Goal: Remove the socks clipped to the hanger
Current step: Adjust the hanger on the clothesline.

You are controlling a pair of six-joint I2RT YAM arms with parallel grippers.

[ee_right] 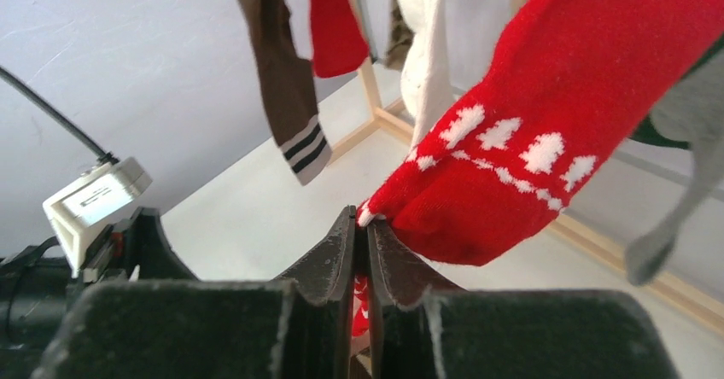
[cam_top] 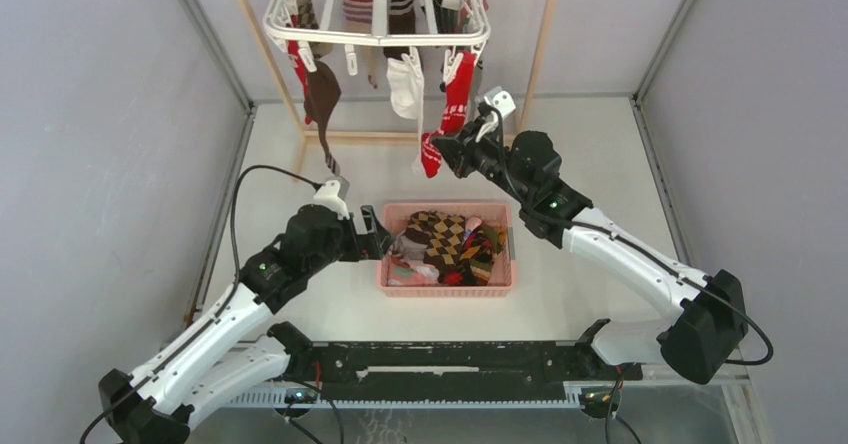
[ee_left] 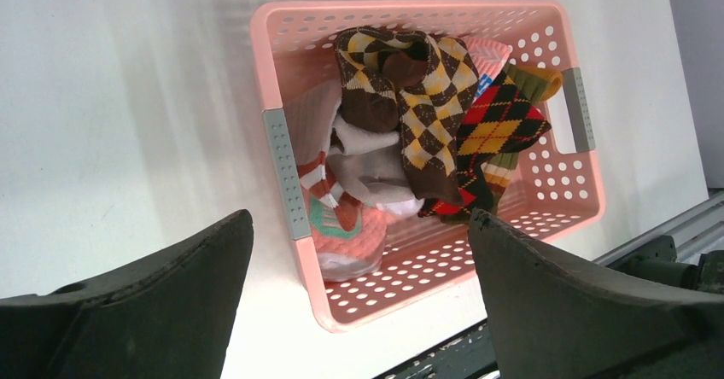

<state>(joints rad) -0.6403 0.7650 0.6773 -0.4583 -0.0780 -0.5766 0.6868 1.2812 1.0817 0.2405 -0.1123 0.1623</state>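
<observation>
Shows a white desk point(cam_top: 600, 144) walled in grey. Carries at its far edge a light wooden pole rack point(cam_top: 540, 44), and from that hangs the white hanger point(cam_top: 378, 4), high above the surface. Bears several socks clipped along its near side: a dark brown sock point(cam_top: 322, 94), a white sock point(cam_top: 406, 84), a red sock point(cam_top: 455, 104) with white figures, striped ones behind. Holds at mid-desk a pink basket point(cam_top: 445, 291) heaped with loose socks, a brown argyle sock point(cam_top: 440, 234) on top. Reaches up from the right side and pinches the red sock's toe end in the right claw point(ee_right: 360, 217), fingers nearly together on the fabric, the sock clipped above. Hovers with the left claw point(cam_top: 383, 234) beside the basket's left end, fingers wide apart, gripping nothing.
</observation>
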